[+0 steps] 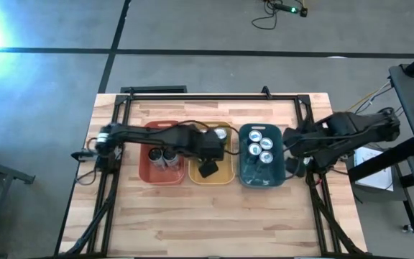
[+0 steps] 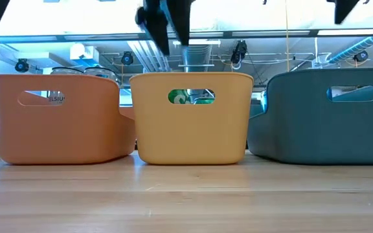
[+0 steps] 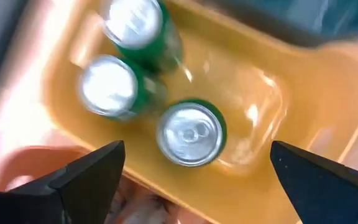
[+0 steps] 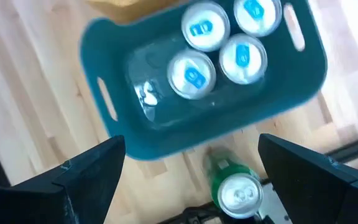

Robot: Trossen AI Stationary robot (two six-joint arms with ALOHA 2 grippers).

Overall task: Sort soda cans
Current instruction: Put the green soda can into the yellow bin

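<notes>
We find dark soda cans [image 1: 163,158] in the red bin [image 1: 147,173]. The left gripper [image 3: 194,171], fingers apart and empty, hangs over the yellow bin [image 1: 225,175] holding three green cans [image 3: 190,132]. Four silver-blue cans [image 4: 222,40] fill the teal bin [image 4: 135,118]. One green can [image 4: 238,190] stands on the table [image 1: 214,216] near its right edge beneath the open right gripper [image 4: 194,171]; we judge only this one left. The table's front lies free.

Three bins [image 1: 210,177] side by side on table [image 1: 207,223], cans [image 1: 259,149] inside each
</notes>
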